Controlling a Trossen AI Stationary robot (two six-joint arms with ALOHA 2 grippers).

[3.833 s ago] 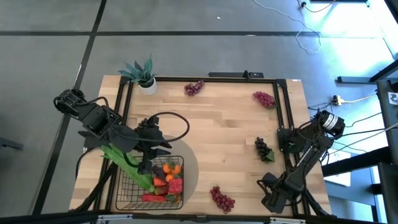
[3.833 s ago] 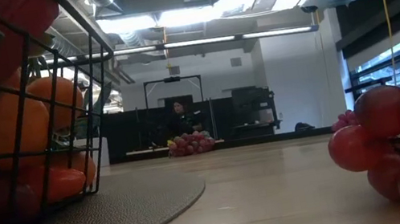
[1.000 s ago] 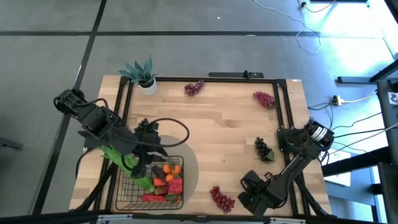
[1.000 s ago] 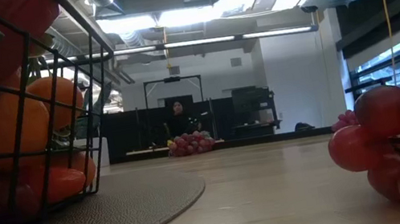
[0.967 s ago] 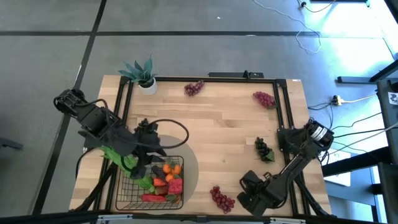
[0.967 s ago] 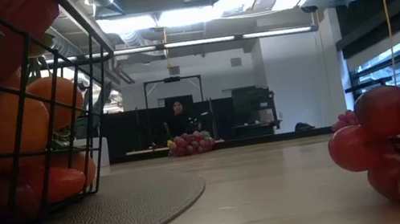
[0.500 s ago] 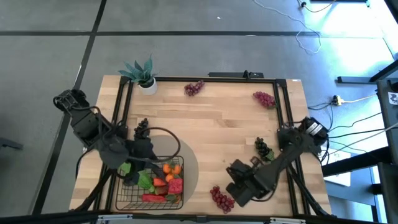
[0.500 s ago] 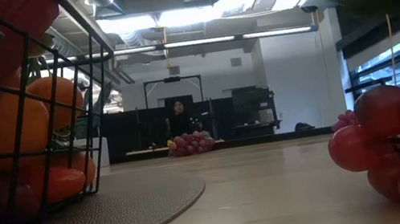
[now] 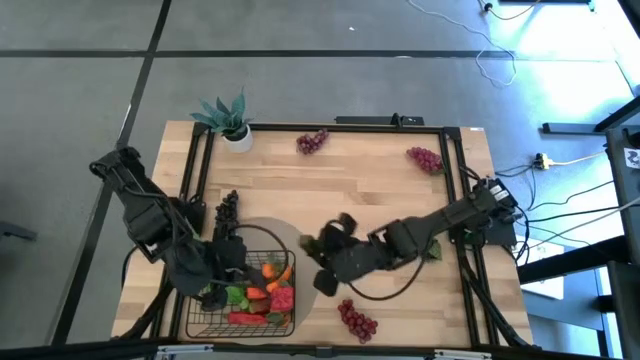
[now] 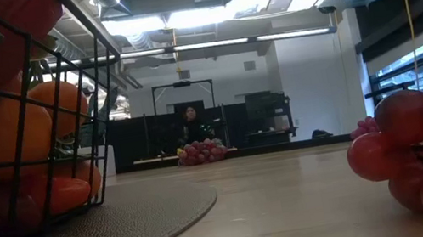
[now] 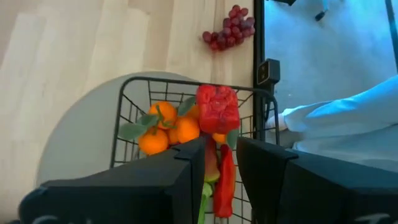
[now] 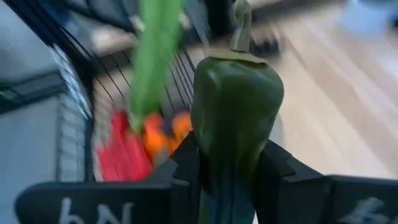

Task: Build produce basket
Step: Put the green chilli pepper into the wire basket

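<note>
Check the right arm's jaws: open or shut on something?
Shut on a green pepper. The right wrist view shows the right gripper clamping the pepper's lower part, stem up, near the basket.
</note>
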